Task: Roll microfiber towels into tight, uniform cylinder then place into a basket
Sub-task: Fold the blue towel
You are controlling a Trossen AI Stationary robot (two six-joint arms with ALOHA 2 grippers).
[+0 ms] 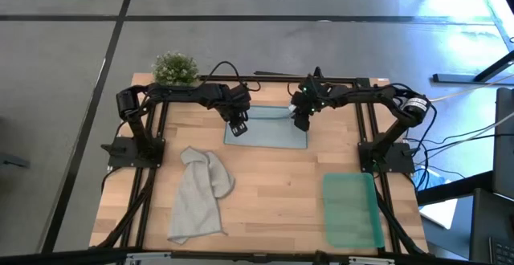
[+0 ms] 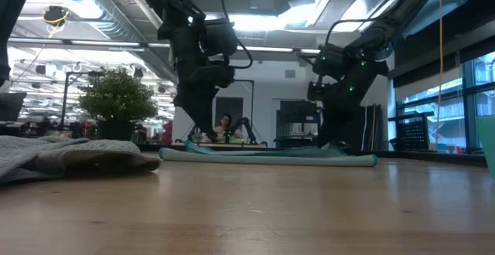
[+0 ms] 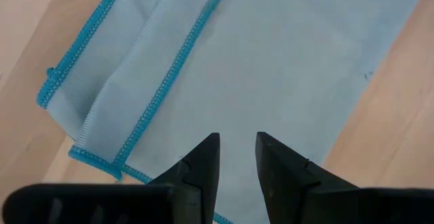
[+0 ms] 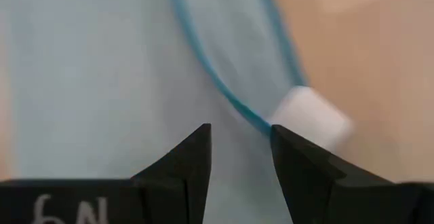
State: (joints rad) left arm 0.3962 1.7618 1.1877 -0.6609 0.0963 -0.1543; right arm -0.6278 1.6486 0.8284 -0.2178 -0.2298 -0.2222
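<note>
The pale blue towel point(image 1: 266, 132) lies flat near the far edge of the tabletop point(image 1: 273, 185), between the two arms, with a folded strip along one side showing its bright blue hem. The left gripper point(image 3: 237, 157) hangs just above the cloth with a narrow gap between its fingertips and nothing in them; the right gripper point(image 4: 240, 146) hovers close over the opposite end, near a white tag, also slightly apart and empty.

The step in hand looks like starting the roll. To do it well, both grippers should pinch the same folded edge level with each other, then turn it over evenly so the cylinder stays tight and straight.

The grey towel point(image 1: 198, 194) sits crumpled by the left edge; the basket point(image 1: 352, 209) waits at the near right corner
</note>
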